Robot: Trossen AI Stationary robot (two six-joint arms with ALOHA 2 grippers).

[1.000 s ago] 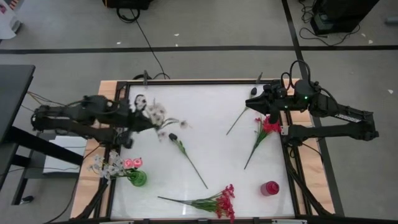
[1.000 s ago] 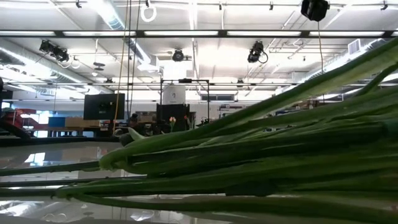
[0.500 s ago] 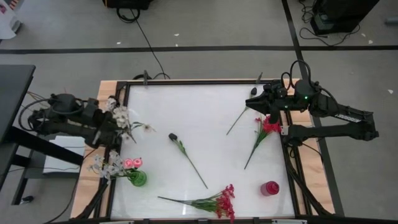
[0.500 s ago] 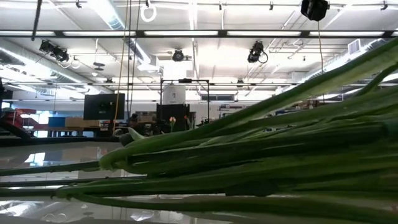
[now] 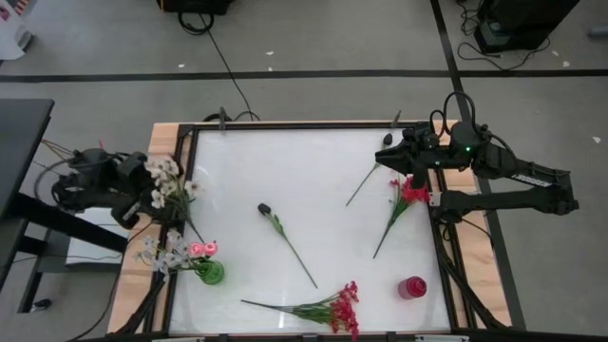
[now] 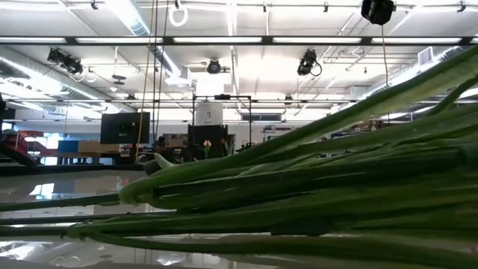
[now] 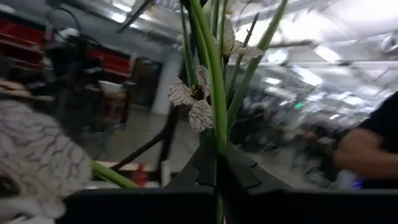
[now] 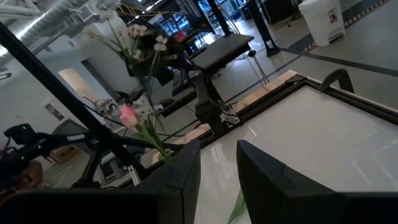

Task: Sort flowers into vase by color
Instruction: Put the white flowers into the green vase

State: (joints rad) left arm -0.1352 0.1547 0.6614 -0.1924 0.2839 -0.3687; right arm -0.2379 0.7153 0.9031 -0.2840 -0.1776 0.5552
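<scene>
My left gripper [image 5: 142, 197] hangs over the table's left edge, shut on a white small-blossom sprig [image 5: 167, 180], with a blossom [image 7: 196, 102] close above the fingers. Nearer me stands a green vase [image 5: 211, 274] with pink and white flowers [image 5: 180, 252] in it. A red vase [image 5: 412, 287] stands near right. On the table lie a dark-budded stem [image 5: 285, 237], a red spray [image 5: 328, 309], a red flower [image 5: 407, 195] and a thin stem [image 5: 361, 185]. My right gripper [image 8: 217, 177] waits high at the far right, open. My left gripper pinches the white sprig's green stems [image 7: 217, 140] between its two fingers, low on the bunch. The stems rise out of the shut fingers and fan apart above them. The sprig is lifted clear of the table, its blossoms above the gripper.
A black frame [image 5: 285, 124] rims the white table, with wooden strips [image 5: 135, 275] outside it left and right. In the low view the red spray's green stems [image 6: 314, 194] fill the foreground.
My left gripper has carried the white sprig from above the table's far left part toward and past the left edge, rolling as it went. The sprig stays in its hold, clear of the table. The right arm has kept still.
</scene>
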